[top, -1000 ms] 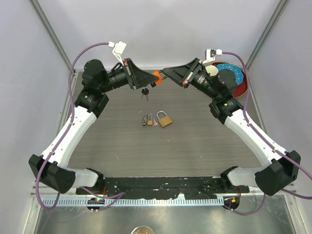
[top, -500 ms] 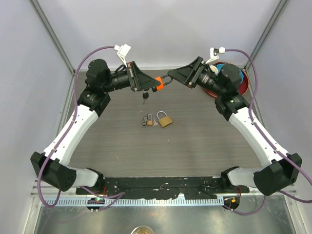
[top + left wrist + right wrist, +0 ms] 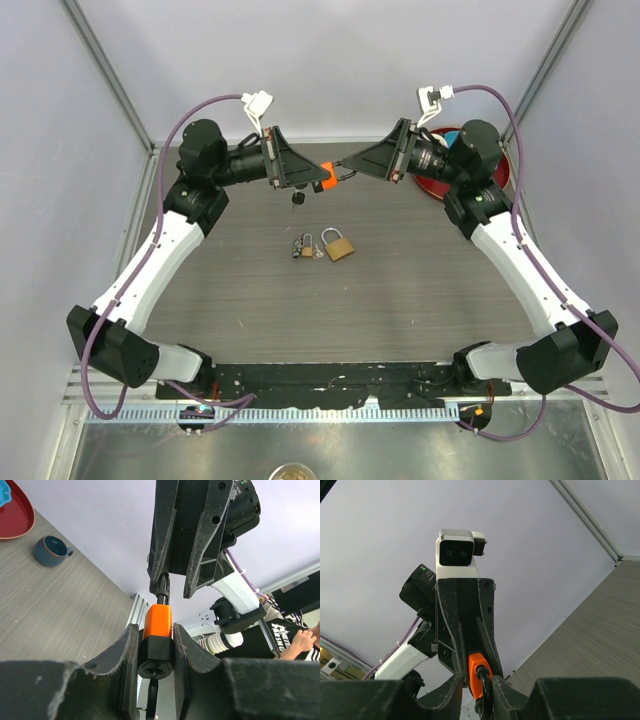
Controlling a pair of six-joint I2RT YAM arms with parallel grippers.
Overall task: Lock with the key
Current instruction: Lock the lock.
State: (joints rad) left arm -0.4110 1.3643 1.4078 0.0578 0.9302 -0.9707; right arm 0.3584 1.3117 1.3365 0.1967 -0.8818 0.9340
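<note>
Nearest the arm bases, a brass padlock (image 3: 338, 246) and a small lock (image 3: 305, 249) lie side by side on the bench (image 3: 400, 290), untouched and well below the work. Above and beyond them the lock (image 3: 323, 180), orange with a black base, hangs in mid-air between the two arms. The left end effector (image 3: 155, 635) is closed on its body and the right end effector (image 3: 479, 682) is still closing on its shackle (image 3: 162, 592). A key (image 3: 297, 198) dangles under the base, apparently seated in the keyhole, though the wrist views do not show how deep. The main risk is that neither arm is free to turn that key. Until the right arm grips the shackle, the lock is left in one pinch across smooth sides. It could then twist or slip and drop onto the padlocks below. Pushing the shackle home off-axis could also lever the body out of the left grip, and a jolt might shake the key loose. Farther back, a cup (image 3: 50, 551) and a plate (image 3: 22, 522) sit behind the right arm, so a wide swing could clip them.
</note>
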